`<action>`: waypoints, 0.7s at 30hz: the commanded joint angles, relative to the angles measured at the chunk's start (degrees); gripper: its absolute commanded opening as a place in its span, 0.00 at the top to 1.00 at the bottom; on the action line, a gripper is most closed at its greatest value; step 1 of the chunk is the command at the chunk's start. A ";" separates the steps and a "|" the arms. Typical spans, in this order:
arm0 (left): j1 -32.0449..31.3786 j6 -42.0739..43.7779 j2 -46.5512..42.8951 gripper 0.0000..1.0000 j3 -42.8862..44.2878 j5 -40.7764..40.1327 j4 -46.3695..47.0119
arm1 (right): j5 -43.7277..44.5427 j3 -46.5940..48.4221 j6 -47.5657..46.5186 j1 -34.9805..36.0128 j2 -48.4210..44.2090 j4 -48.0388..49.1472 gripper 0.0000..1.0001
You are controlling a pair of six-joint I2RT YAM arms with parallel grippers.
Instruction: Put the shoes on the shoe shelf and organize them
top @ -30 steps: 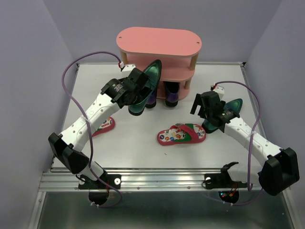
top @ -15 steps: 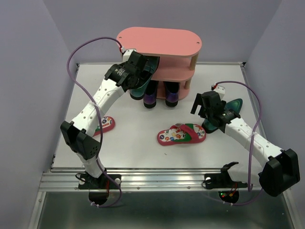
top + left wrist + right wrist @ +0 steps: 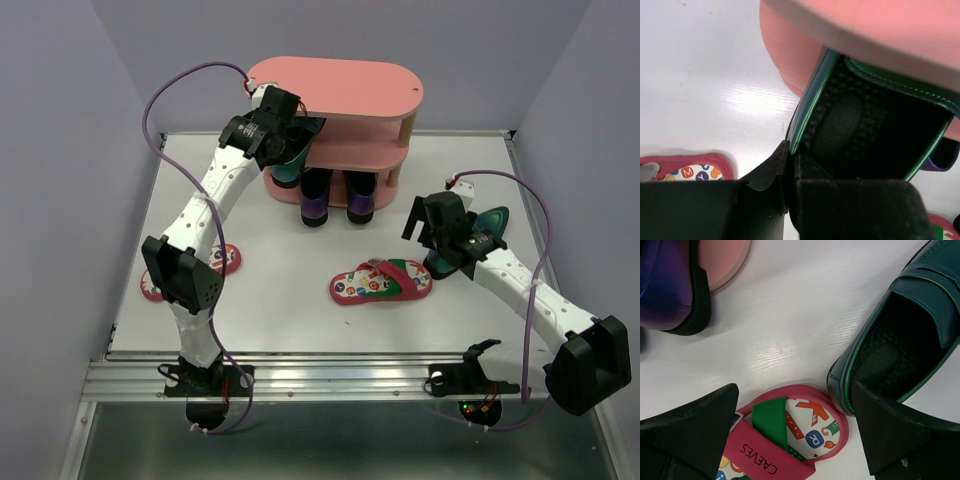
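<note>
Left wrist view: left hand (image 3: 790, 170) clamped on dark-green loafer (image 3: 850, 120) heel wall; best slid level, straight ahead beneath shoe shelf (image 3: 880, 25) board, then released.

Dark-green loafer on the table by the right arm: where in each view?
Top external: dark-green loafer right of centre, partly hidden by the right arm.
Right wrist: upper right.
Left wrist: not in it; the other green loafer is there instead.
Shared landmark: pink shoe shelf.
</note>
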 commanded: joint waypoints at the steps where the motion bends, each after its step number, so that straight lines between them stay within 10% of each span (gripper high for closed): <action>1: 0.32 0.01 -1.01 1.00 6.24 1.02 8.47 | 1.58 2.24 -0.33 0.30 -1.04 0.13 0.00; 21: 2.96 -0.60 5.31 1.00 11.34 6.04 13.05 | 3.60 2.24 0.99 0.30 -2.27 -2.06 0.00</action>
